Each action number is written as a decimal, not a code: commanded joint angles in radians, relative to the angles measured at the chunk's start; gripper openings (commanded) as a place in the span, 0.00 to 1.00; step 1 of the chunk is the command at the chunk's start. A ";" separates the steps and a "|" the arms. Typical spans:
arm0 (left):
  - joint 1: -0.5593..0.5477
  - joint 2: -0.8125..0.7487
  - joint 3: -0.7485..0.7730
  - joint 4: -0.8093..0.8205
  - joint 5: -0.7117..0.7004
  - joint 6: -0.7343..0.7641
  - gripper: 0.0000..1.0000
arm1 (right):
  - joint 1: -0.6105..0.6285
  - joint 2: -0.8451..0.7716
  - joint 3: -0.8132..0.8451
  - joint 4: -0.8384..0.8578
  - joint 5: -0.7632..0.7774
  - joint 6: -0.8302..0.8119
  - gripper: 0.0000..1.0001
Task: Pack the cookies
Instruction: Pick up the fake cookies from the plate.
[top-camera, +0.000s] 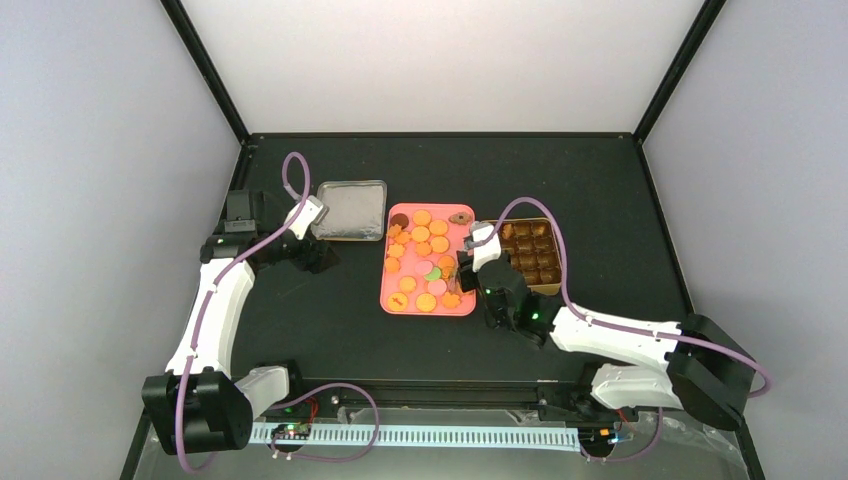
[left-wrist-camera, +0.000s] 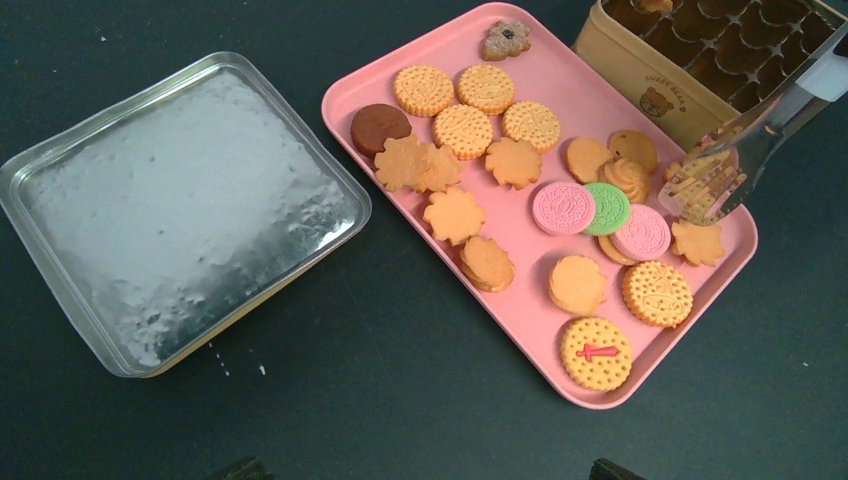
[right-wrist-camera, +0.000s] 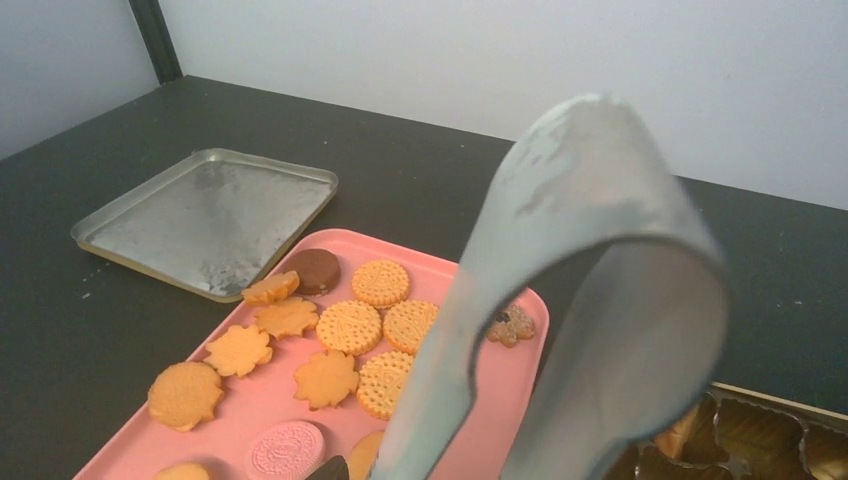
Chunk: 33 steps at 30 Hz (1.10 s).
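Note:
The cookies (top-camera: 425, 255), mostly orange-yellow with a few pink, one green and one dark brown, lie spread on a pink tray (top-camera: 385, 300). They also show in the left wrist view (left-wrist-camera: 465, 130) and the right wrist view (right-wrist-camera: 350, 325). My right gripper (top-camera: 468, 272) is shut on metal tongs (right-wrist-camera: 600, 250), between the tray and the gold tin (top-camera: 556, 260). The tongs' tips (left-wrist-camera: 700, 190) hover over the tray's right edge; whether they hold a cookie I cannot tell. My left gripper (left-wrist-camera: 425, 470) is open over bare table, left of the tray.
The tin's silver lid (top-camera: 348, 210) lies upturned left of the tray's far end, close to my left gripper (top-camera: 312, 255). The gold tin (left-wrist-camera: 640, 75) with brown compartment cups stands against the tray's right side. Black frame posts rise at the table's back corners.

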 joint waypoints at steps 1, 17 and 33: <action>0.005 -0.023 0.037 -0.002 0.032 0.018 0.85 | 0.010 0.039 -0.007 -0.061 0.048 -0.027 0.41; 0.005 -0.027 0.045 -0.002 0.044 0.016 0.85 | 0.012 0.046 0.036 -0.062 0.129 -0.080 0.23; 0.006 -0.041 0.044 -0.008 0.045 0.019 0.85 | -0.019 -0.046 0.054 -0.027 0.131 -0.161 0.13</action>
